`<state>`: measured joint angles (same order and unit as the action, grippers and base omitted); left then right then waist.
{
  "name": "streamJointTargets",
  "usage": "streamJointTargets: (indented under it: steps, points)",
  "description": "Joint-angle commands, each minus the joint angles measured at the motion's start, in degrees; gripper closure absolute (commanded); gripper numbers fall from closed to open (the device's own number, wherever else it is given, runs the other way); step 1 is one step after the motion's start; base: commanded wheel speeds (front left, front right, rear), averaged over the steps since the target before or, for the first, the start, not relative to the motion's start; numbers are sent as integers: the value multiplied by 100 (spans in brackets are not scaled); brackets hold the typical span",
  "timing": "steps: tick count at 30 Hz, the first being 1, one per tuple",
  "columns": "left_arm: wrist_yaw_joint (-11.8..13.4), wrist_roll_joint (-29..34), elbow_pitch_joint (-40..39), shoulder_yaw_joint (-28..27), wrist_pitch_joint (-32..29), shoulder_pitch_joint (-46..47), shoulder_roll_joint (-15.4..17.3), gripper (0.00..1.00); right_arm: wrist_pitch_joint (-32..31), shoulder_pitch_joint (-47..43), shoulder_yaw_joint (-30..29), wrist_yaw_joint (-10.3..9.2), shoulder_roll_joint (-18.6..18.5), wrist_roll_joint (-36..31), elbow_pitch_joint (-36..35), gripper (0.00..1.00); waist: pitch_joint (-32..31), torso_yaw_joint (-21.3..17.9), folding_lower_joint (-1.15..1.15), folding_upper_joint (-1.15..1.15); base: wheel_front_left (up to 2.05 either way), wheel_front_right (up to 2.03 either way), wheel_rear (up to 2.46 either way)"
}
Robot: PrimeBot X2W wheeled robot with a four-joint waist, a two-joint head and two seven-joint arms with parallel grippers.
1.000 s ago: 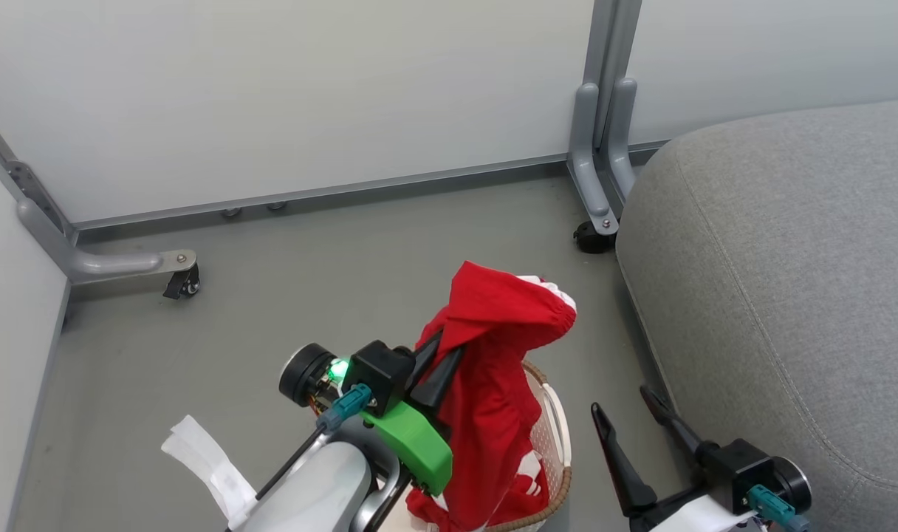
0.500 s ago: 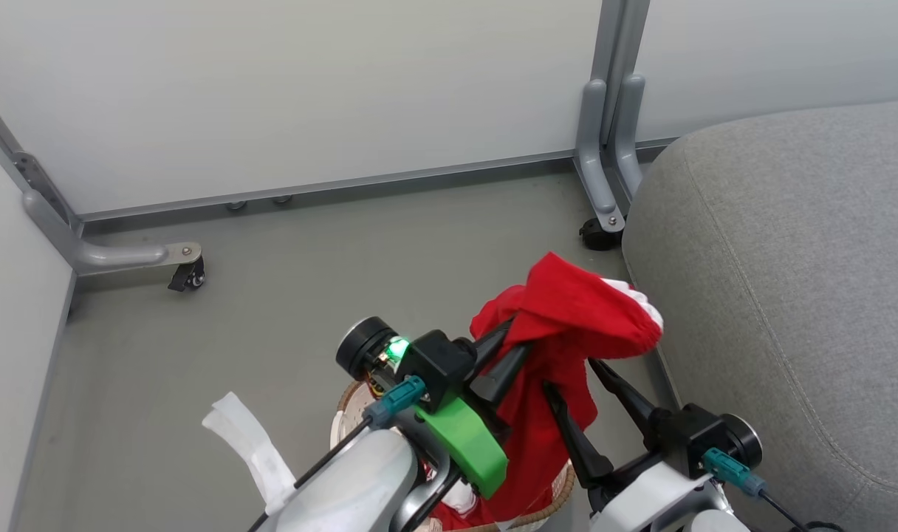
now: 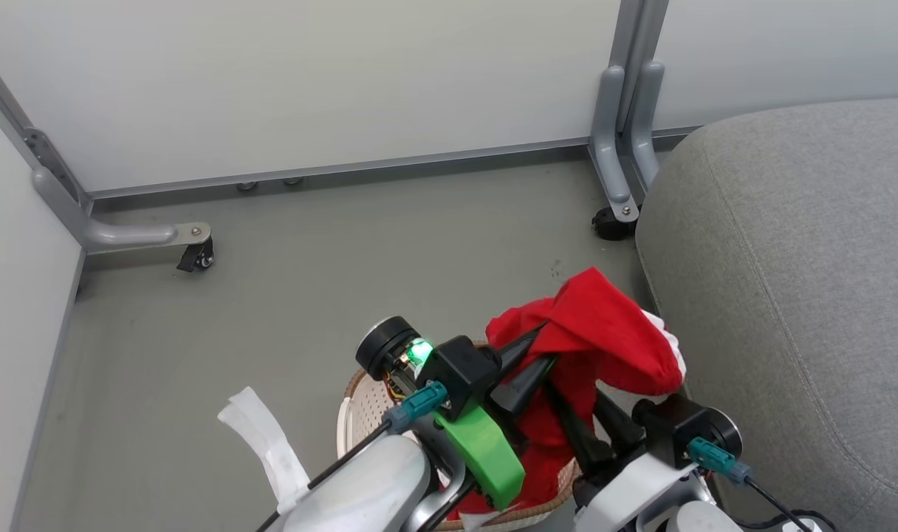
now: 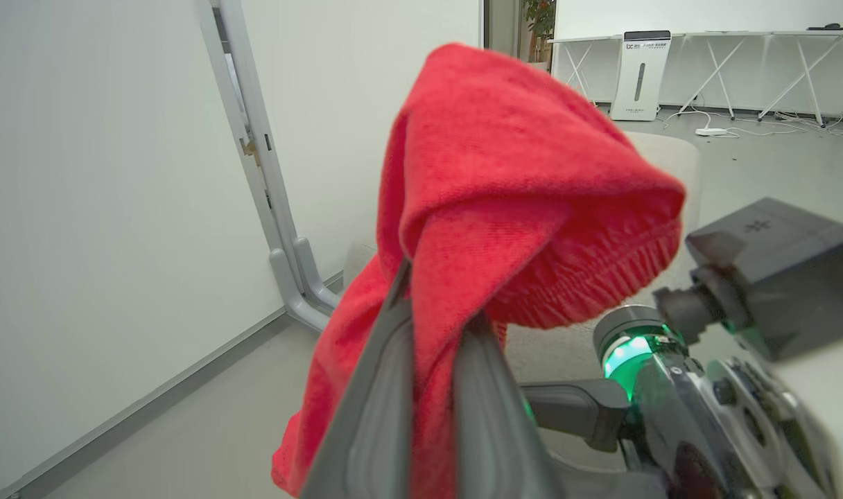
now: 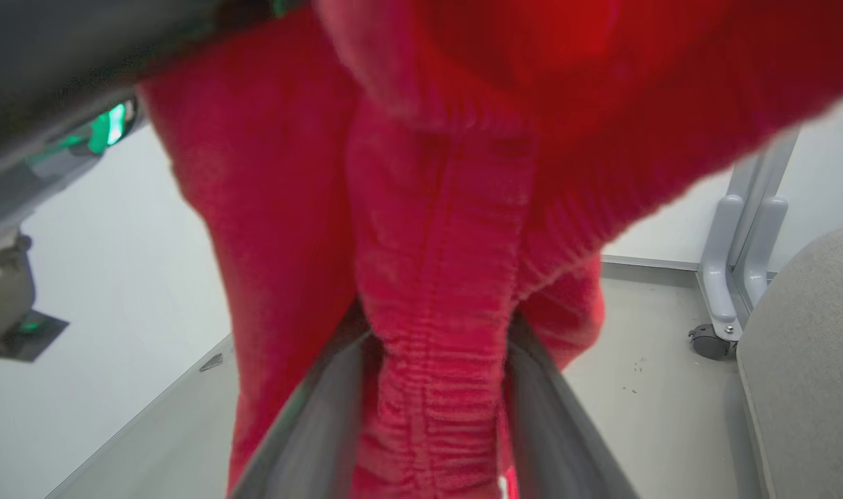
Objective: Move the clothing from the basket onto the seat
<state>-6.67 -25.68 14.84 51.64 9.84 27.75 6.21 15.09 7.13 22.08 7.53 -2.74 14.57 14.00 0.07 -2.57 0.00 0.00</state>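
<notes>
A red piece of clothing (image 3: 604, 332) hangs from my left gripper (image 3: 546, 346), which is shut on it above the basket (image 3: 360, 403). The fabric drapes over the fingertips like a hood (image 4: 518, 173), its lower part trailing into the cream basket. My right gripper (image 3: 573, 399) reaches in from the lower right beneath the hood. In the right wrist view its jaws (image 5: 439, 333) press on both sides of a hanging red fold (image 5: 435, 208). The big grey seat (image 3: 789, 258) lies just right of the garment; whether they touch is unclear.
White partition walls stand behind and to the left, on grey metal feet with castors (image 3: 617, 222) (image 3: 196, 255). Bare grey floor (image 3: 345, 258) stretches between them and the basket. A white strap (image 3: 261, 436) sticks out from my left forearm.
My left gripper has carried the garment right, toward the seat. My right gripper has come in from the lower right under it and narrowed its jaws onto a hanging fold. The camera has shifted slightly.
</notes>
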Motion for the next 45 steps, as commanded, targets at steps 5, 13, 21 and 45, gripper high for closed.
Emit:
streamJointTargets:
  steps: [5, 13, 21, 45]
  points:
    - [60, -59, 121, -18, 61, 25, 57, 100, 13, 62, 78, -8, -24, 39, 38, 100, 73, 5, 0, 0, 0, 0, 0]
    - [65, -73, 222, -22, 119, 113, 49, 100, 13, 54, 56, -8, -25, 24, 15, 100, 138, 18, 0, 0, 0, 0, 0]
    - [125, -73, 287, 6, 127, 126, 71, 100, 13, 49, 0, -8, -25, -3, -16, 100, 150, 33, 0, 0, 0, 0, 0]
    - [184, -198, 360, -3, 232, 153, 124, 0, 12, 92, -28, -8, -46, -15, 26, 100, 148, 1, 0, 0, 0, 0, 0]
